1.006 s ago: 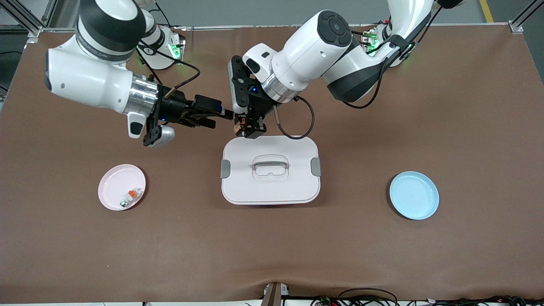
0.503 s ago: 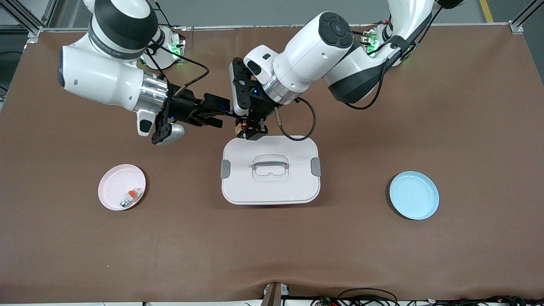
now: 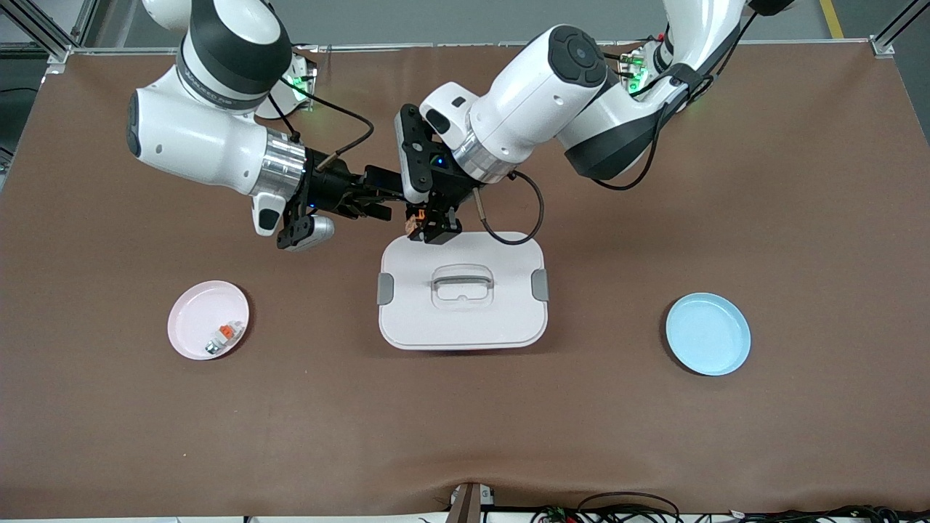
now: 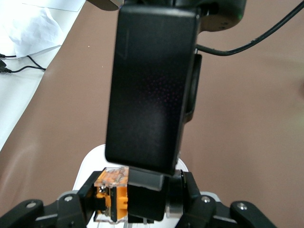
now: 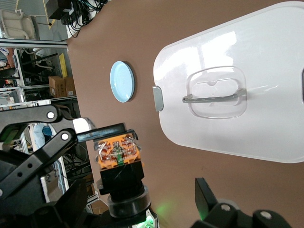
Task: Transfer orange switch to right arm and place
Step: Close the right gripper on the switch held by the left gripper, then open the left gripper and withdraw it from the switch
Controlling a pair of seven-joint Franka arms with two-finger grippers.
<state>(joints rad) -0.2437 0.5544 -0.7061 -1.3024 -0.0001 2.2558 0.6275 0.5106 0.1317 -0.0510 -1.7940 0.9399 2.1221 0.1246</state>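
The left claw [image 3: 429,225] pinched the orange switch [image 3: 415,218] in the air over the white lidded box [image 3: 462,292] at the counter's [image 3: 799,181] middle. The right claw [image 3: 381,203], fingers spread, had slid in from the right arm's end over the past second until its tips flanked the switch, suggesting the handover was about to begin. A pink plate [image 3: 190,319] and a blue plate [image 3: 708,333] sat toward opposite ends.
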